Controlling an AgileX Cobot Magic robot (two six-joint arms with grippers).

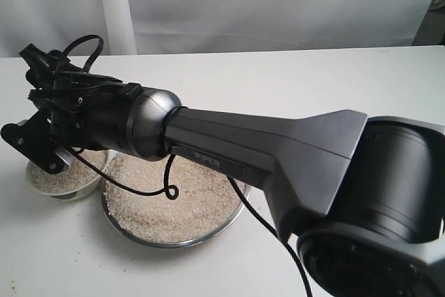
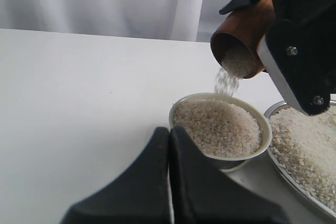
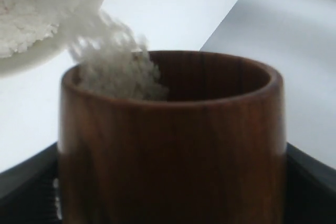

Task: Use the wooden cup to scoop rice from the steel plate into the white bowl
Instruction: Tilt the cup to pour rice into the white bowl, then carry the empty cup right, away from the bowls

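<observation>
Plainly, the steel plate point(image 2: 287, 178) sits beside and below the right end effector point(image 2: 273, 30), the white bowl point(image 2: 220, 96) just beneath. It clamps the tilted wooden cup point(image 2: 241, 27) mid-wall: stiff, light, likely slick. Rice point(image 2: 226, 82) pours loose. The left end effector point(image 2: 169, 182) is pressed together.

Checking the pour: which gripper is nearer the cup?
Right. The right gripper clamps the cup, tilted above the bowl; the left gripper sits shut, raised beside the bowl, apart from the cup.

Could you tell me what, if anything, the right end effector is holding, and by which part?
The right end effector holds the wooden cup, clamped across its outer sides behind the rim, tilted over the white bowl as rice pours out.
</observation>
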